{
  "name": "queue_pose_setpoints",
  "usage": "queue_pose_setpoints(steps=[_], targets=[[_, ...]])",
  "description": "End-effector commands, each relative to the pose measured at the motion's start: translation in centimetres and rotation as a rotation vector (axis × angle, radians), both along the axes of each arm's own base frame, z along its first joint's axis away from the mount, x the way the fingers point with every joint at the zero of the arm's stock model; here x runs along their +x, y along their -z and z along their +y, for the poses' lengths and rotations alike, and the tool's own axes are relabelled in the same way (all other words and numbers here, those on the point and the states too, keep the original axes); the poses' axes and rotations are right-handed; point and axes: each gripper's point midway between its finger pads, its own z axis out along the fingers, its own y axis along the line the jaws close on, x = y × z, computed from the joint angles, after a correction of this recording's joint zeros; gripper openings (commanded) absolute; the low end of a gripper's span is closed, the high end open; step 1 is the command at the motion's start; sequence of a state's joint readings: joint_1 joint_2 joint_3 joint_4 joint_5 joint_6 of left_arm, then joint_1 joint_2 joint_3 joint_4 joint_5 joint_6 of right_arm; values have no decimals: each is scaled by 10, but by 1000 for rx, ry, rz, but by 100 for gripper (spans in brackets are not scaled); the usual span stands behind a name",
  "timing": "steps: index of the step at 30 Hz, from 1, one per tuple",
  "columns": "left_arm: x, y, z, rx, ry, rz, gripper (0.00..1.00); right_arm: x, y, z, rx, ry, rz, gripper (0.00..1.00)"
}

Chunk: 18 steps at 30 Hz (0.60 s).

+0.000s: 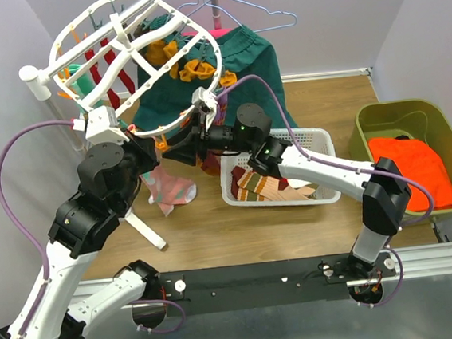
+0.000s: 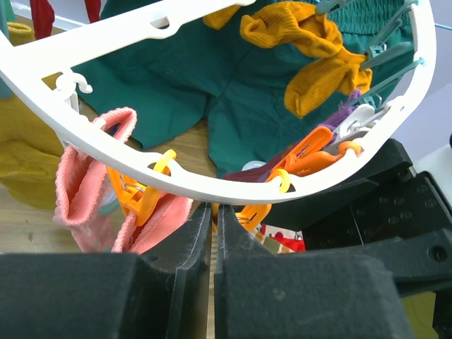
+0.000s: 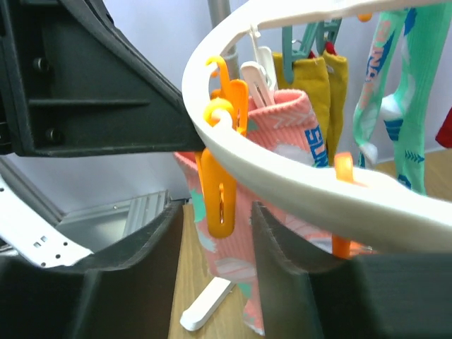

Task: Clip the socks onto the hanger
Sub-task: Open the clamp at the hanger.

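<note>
The white oval hanger (image 1: 62,43) hangs at the back left with several socks clipped to it. A pink and teal sock (image 1: 168,188) dangles from its near rim. My right gripper (image 3: 217,212) is open, its jaws standing either side of an orange clip (image 3: 220,191) under the rim (image 3: 304,194), without touching it. The pink sock (image 3: 286,138) hangs just behind that clip. My left gripper (image 2: 214,209) is shut, its tips right under the rim (image 2: 176,185), with nothing clearly between them. The pink sock (image 2: 81,191) and an orange clip (image 2: 138,198) are to its left. In the top view both grippers (image 1: 150,145) (image 1: 177,146) meet under the near rim.
A dark green garment (image 1: 240,64) hangs behind the hanger, with mustard socks (image 2: 311,49) in front of it. A white mesh basket (image 1: 319,140) holding more socks stands at mid-table. A green bin (image 1: 389,118) with an orange cloth (image 1: 414,167) is at the right. The stand's white foot (image 1: 145,229) lies below the sock.
</note>
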State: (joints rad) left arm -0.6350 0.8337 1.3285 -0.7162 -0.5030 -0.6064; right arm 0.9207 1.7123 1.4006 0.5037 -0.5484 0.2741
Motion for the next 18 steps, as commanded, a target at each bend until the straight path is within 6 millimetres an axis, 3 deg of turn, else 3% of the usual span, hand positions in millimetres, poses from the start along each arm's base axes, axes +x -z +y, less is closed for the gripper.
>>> queue_pose_setpoints(steps=[1,8,11,12,14,18], targets=[[-1,-15,2,-37,-3,-51,12,0,-11,7,22,-42,-14,44],[-4,-21,-1,-58,21,-71,12,-5,-9,11,7,-89,-18,9],[-6,-24,-2,-65,28,-72,14,-5,-9,13,-1,-98,-25,1],[-6,-25,-2,-67,28,-72,17,-5,-9,13,-4,-98,-27,1],[-10,-30,-2,-73,38,-60,38,-2,-10,14,-13,-80,-36,1],[-18,-36,2,-82,47,-55,56,-1,-6,17,-38,-71,-45,1]])
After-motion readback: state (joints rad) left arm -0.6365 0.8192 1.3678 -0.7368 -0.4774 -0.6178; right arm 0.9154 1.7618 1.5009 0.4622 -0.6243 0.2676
